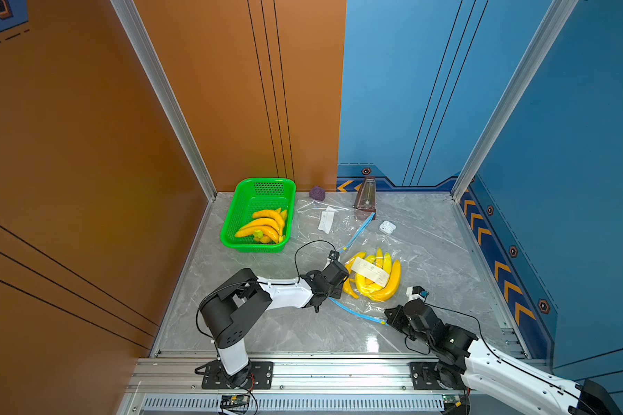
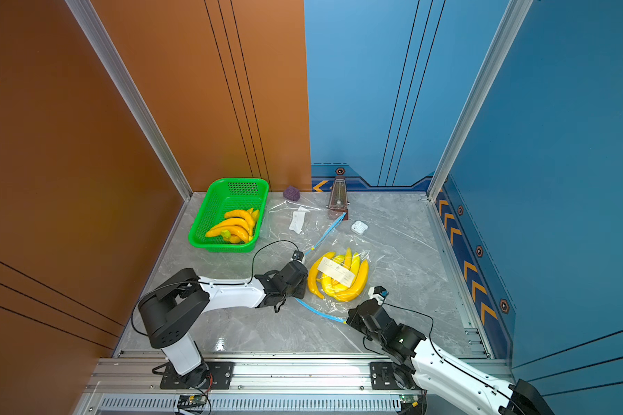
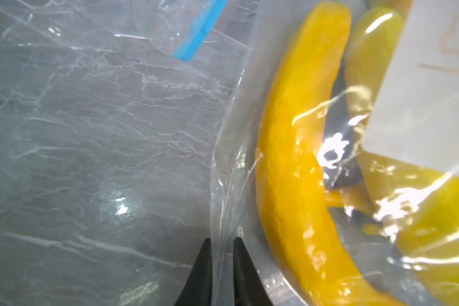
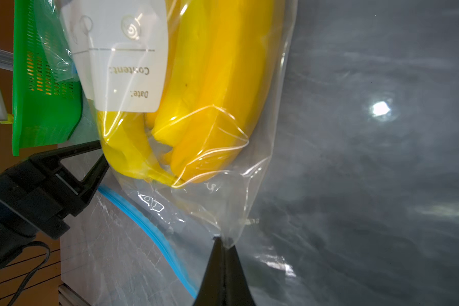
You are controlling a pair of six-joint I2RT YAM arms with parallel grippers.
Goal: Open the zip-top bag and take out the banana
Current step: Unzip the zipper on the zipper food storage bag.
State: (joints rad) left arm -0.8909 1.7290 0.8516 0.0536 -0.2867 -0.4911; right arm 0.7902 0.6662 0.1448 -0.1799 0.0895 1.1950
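Observation:
The clear zip-top bag (image 1: 371, 305) (image 2: 335, 305) lies right of the table's middle, with a white label and a blue zip strip (image 1: 356, 313) along its near edge. Yellow bananas (image 1: 392, 284) (image 2: 362, 284) (image 3: 292, 164) (image 4: 217, 87) lie inside it. My left gripper (image 3: 221, 239) (image 4: 104, 151) is at the bag's left edge, low over the table. Its jaws stand slightly apart, with the bag's film running between them. My right gripper (image 4: 223, 241) (image 1: 387, 317) is at the near right end of the zip strip. It is shut on a pinch of the bag's film.
A green basket (image 1: 256, 248) holding more bananas sits at the back left. Behind the bag lie a second, flat clear bag (image 1: 324, 219), a purple cube (image 1: 317, 193), a metronome (image 1: 365, 194) and a white earbud case (image 1: 387, 227). Walls enclose three sides.

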